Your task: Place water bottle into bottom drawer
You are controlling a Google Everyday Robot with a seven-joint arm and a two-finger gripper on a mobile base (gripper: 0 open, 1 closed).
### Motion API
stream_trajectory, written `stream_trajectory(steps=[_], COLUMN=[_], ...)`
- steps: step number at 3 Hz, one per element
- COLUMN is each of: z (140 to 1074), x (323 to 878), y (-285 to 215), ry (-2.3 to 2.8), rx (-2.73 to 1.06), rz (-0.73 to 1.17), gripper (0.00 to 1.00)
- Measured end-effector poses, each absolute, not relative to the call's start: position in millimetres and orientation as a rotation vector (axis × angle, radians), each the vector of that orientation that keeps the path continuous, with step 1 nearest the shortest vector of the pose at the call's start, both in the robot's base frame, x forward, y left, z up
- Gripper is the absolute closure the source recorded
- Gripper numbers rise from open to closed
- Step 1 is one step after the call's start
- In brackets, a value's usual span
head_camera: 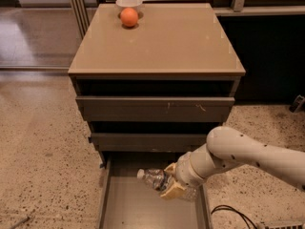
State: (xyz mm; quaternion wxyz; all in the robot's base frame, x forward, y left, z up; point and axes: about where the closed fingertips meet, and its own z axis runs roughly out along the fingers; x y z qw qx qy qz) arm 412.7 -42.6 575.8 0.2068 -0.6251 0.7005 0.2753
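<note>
The water bottle [153,178] is clear crinkled plastic with a white cap pointing left. It lies on its side in my gripper [170,184], which is shut on it. The gripper's tan fingers [172,190] sit at the end of the white arm that reaches in from the right. The bottle hangs above the floor of the bottom drawer [138,209], which is pulled out and shows a plain grey floor. The bottle is over the back part of the drawer, right of its middle.
The cabinet has a tan top [162,37] with an orange [129,17] and a white bowl [129,3] at the back left. Two drawer fronts [155,109] stand above the open drawer. A black cable [228,213] lies on the speckled floor at right.
</note>
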Motion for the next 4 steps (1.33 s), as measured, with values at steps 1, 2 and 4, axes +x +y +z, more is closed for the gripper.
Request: stream_trajectory(steps=[1,2,4], z=[575,551,406], x=[413,417,441], y=[-42,-38,4], ry=[1.952,1.981,2.109], rx=[-1.741,-1.691,-1.542], rz=[0.765,0.742,0.779], gripper=[1.00,1.00,1.00])
